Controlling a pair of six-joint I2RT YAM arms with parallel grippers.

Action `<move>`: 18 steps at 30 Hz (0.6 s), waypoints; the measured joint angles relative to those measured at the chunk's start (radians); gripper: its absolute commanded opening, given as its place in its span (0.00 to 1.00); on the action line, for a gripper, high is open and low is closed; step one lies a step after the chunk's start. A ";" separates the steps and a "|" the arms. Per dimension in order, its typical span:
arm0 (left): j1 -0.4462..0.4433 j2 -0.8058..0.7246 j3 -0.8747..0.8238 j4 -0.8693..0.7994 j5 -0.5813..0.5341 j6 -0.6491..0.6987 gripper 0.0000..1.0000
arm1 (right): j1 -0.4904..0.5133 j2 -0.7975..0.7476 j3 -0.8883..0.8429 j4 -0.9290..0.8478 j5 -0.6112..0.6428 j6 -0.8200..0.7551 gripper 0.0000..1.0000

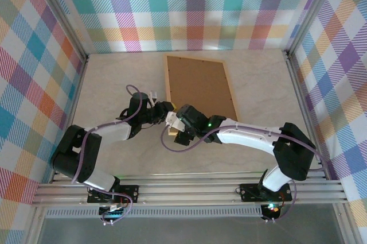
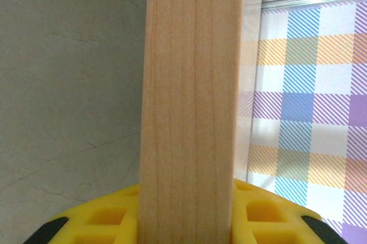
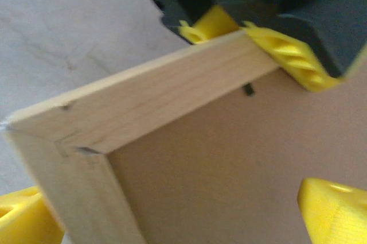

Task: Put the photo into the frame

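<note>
**Left:** The rail of the frame [image 2: 189, 100] runs straight across my yellow pads [image 2: 289, 206]. My left gripper [image 1: 162, 112] is clamped on its left side, just beyond the near-left corner.

**Right:** My right gripper [image 3: 183, 209] stands wide astride that corner. The frame is held tilted, its near end off the table [image 1: 258, 83], brown backing board [image 1: 200, 86] up.

You are looking into a robotics lab test cell: bright plaid panels [image 1: 195, 8] wall in a pale marbled tabletop [image 1: 109, 89], an aluminium rail [image 1: 189, 189] runs along its near edge, and a cabled left arm [image 1: 109, 132] and right arm [image 1: 252, 138] stand bolted there.
</note>
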 measured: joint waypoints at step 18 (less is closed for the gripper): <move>-0.053 -0.043 0.098 -0.156 -0.049 -0.014 0.02 | 0.193 -0.011 -0.208 0.187 0.525 0.062 0.83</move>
